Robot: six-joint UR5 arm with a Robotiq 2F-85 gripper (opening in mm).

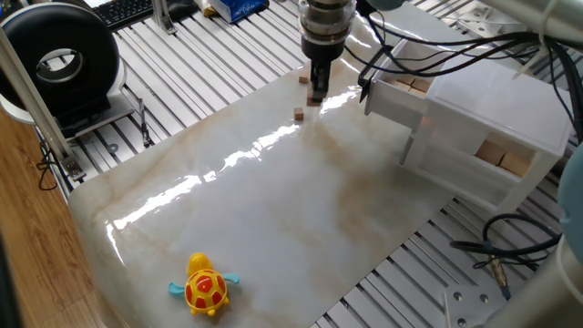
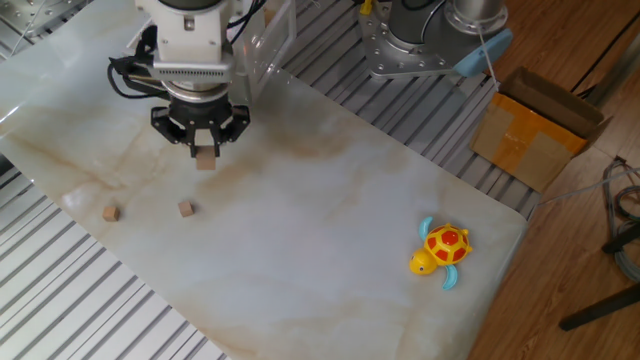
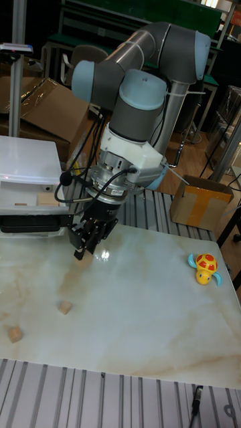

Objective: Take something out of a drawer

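My gripper (image 2: 205, 153) is shut on the small pale tan wooden block (image 2: 206, 161) and holds it over the marble tabletop, well above the surface. In one fixed view the gripper (image 1: 316, 93) stands left of the open top drawer (image 1: 394, 98) of the white plastic unit. That drawer has a dark handle on its front and more tan blocks (image 1: 408, 85) lie inside it. In the tall fixed view the gripper (image 3: 84, 252) points down in front of the drawer unit (image 3: 27, 167), and the block is hard to make out there.
Two tiny darker brown cubes (image 2: 111, 212) (image 2: 185, 208) lie on the table close to the gripper. The lower drawer (image 1: 499, 157) holds tan blocks. A yellow and red toy turtle (image 2: 440, 251) sits at the far end. A cardboard box (image 2: 535, 125) stands off the table.
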